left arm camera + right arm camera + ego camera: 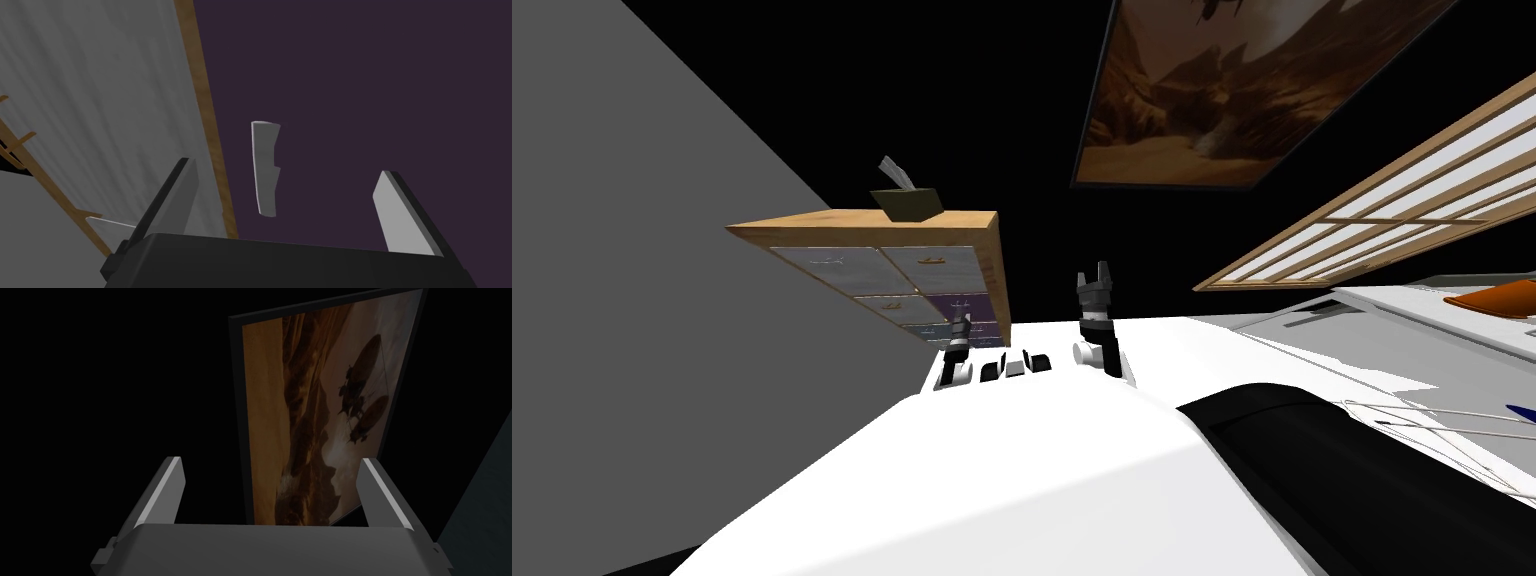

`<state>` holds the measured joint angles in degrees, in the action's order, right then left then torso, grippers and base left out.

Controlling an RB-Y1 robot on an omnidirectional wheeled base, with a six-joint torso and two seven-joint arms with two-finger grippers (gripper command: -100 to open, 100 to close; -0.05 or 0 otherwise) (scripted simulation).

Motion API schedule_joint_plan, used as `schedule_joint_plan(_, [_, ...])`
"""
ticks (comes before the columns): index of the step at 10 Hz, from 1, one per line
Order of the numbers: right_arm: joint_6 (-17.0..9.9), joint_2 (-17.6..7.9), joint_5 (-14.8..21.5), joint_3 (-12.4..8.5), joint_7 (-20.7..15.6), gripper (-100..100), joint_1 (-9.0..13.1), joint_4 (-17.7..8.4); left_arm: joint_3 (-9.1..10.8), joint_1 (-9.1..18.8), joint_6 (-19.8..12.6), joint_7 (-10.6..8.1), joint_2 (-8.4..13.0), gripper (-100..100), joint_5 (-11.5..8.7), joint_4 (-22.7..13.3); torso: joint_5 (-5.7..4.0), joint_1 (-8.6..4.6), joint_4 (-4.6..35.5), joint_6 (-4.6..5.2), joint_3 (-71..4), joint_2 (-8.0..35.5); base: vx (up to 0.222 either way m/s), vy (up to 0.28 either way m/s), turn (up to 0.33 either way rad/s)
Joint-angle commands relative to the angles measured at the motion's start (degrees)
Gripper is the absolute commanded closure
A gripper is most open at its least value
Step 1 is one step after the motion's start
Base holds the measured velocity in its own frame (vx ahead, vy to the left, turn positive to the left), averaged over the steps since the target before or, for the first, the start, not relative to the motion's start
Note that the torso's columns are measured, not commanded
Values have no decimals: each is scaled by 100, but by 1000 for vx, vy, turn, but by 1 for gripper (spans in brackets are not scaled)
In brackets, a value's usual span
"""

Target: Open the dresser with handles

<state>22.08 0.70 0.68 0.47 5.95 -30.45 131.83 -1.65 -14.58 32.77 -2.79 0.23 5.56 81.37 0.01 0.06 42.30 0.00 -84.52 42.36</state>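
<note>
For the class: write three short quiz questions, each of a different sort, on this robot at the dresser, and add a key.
1. True or false: the left gripper is shut on the grey handle.
2. What stands on the dresser? A lamp; B tissue box; C vase.
3. Fill in: the drawer front behind that handle is dark ____.
Key: 1 false (open); 2 B; 3 purple.

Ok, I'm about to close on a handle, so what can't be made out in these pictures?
Dresser lower drawers: head view, partly hidden behind the left gripper.
Other drawer handles: head view, too small for their shape.
Purple drawer: left wrist view, cut off by the picture's edges.
Grey handle: left wrist view, depth ahead of the open fingers unclear.
</note>
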Motion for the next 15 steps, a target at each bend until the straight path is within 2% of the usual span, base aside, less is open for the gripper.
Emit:
schedule_joint_plan(1, [0,0,0,0,0,0,0,0,-5,-4,14,8,-113,-100,1,-40,0,1,0,0,1,1,7,-5,-1])
schedule_joint_plan(3, [0,0,0,0,0,0,0,0,2,46,-230,8,-133,-100,12,156,-1,-4,-3,0,-8,-15,63,-1,-9])
schedule_joint_plan(4, [0,0,0,0,0,0,-1,0,-5,24,-173,11,-135,-100,12,130,-1,-2,-7,0,-15,-24,36,5,-2])
schedule_joint_plan(5, [0,0,0,0,0,0,0,0,-5,1,-11,10,-125,100,3,-20,-1,-4,-3,0,-6,-7,-38,0,13])
schedule_joint_plan(7, [0,0,0,0,0,0,2,0,-48,-42,-168,-11,-118,100,23,216,12,7,-23,10,-6,-26,-72,6,19])
schedule_joint_plan(11, [-1,0,0,0,0,0,3,-1,-75,-88,-246,-29,-104,100,34,295,-1,-5,1,0,1,0,-154,12,8])
schedule_joint_plan(12, [0,0,0,0,0,0,1,-1,-76,-89,-262,-31,80,-100,34,294,-2,-10,-7,1,-18,-33,-17,1,-3])
schedule_joint_plan(15, [0,0,0,0,0,0,0,0,-73,-80,-282,-30,443,-100,32,280,-2,-6,-6,0,-14,-23,12,-2,0])
